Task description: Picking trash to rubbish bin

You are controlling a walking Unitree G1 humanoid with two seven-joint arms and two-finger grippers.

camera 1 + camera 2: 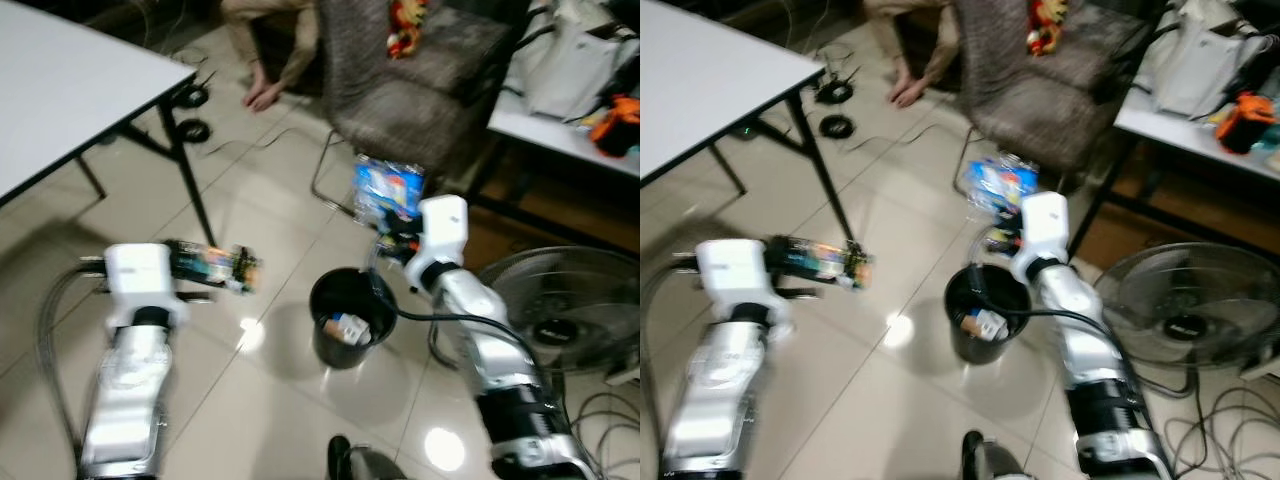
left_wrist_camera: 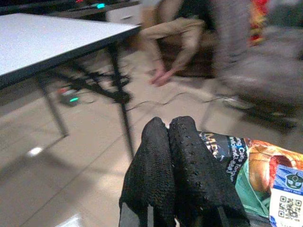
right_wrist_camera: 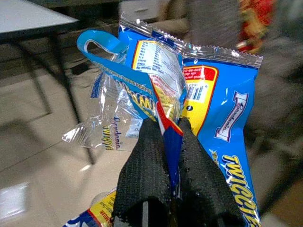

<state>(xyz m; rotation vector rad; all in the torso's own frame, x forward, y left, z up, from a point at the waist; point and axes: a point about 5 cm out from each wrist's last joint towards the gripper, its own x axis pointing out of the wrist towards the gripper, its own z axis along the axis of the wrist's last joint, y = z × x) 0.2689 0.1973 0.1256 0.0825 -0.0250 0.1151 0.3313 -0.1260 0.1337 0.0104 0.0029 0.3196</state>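
My right claw (image 3: 164,135) is squeezed tight on a bunch of blue snack bags (image 1: 388,188), and I see it holding them up just past the far rim of the black bin (image 1: 350,318). My left claw (image 2: 173,142) is pinched shut on another shiny wrapper (image 1: 212,265), off to the left of the bin and high over the floor. The bin stands on the tiles between my two arms, and it already has some trash (image 1: 349,328) inside. I think the blue bags could miss. They look like they hang a bit beyond the bin, not right over the hole, so if I let go here they may slide down outside it. They are light and floppy and could also catch on the rim. There are a few bags in one pinch, and one might slip out early. My right arm is close to the bin, so a bump could tip it over. The left wrapper is well away from the bin, so dropping it now would put it on the floor. A person's bare feet rest on the floor by the chair (image 1: 400,90), and I must stay clear. The head views are blurry, so I can't count the bags or tell what the trash in the bin is.
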